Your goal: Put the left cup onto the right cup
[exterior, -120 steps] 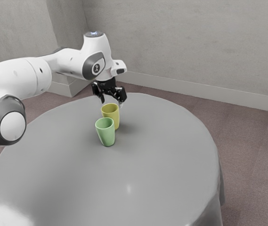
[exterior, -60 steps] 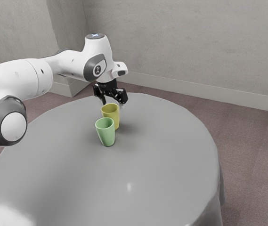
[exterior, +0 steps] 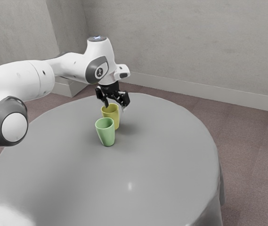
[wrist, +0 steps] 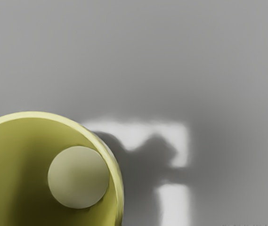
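Hovering over the yellow cup, pincer spread

Pincer (exterior: 114, 104) hangs straight above the yellow cup (exterior: 110, 116), pointing down, fingers (exterior: 105, 100) standing well apart with nothing clamped between them. Tips sit near rim height. I cannot tell whether either one touches the rim.

Key relation: the yellow cup lies directly beneath the hand, a little off its centre going by the wrist view, where the cup's mouth (wrist: 20, 155) sits off to one side under the camera. Its long axis is vertical, mouth up, so the way in is from above, over the rim or wall. My guess is a small sideways correction is needed before closing, so that one finger goes inside and one outside the wall, or both outside it.

Green cup (exterior: 105, 131) stands upright just beside the yellow one, toward the camera and slightly to the exterior view's left. The gap between the two is too slim for me to say whether they touch. Both stand on the round grey table (exterior: 162, 160), toward its far side.

Contents: the yellow cup is empty, with its pale round base plainly visible in the wrist view. The green cup shows nothing inside from the side camera, though I cannot see down to its bottom.

Step as I judge it: lining up for the grasp, with lift and stacking yet to come. Risk: a finger nudging the neighbouring green cup on the way down
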Motion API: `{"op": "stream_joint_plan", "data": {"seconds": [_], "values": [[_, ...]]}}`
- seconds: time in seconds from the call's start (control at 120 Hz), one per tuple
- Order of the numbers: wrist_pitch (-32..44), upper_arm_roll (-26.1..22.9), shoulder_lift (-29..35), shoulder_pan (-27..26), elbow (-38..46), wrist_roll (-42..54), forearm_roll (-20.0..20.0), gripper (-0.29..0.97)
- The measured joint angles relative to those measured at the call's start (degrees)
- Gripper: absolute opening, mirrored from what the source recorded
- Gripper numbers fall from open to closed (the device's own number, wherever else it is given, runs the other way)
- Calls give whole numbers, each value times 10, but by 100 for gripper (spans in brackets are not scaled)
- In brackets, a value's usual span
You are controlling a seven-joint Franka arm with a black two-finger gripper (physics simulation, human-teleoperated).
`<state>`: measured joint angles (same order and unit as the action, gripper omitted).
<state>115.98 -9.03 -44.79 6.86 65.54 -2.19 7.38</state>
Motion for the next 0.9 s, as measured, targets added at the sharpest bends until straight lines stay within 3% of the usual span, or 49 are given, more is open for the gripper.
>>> {"op": "stream_joint_plan", "data": {"seconds": [0.9], "values": [[12, 4, -18, 1, 6, 2, -1, 58]]}}
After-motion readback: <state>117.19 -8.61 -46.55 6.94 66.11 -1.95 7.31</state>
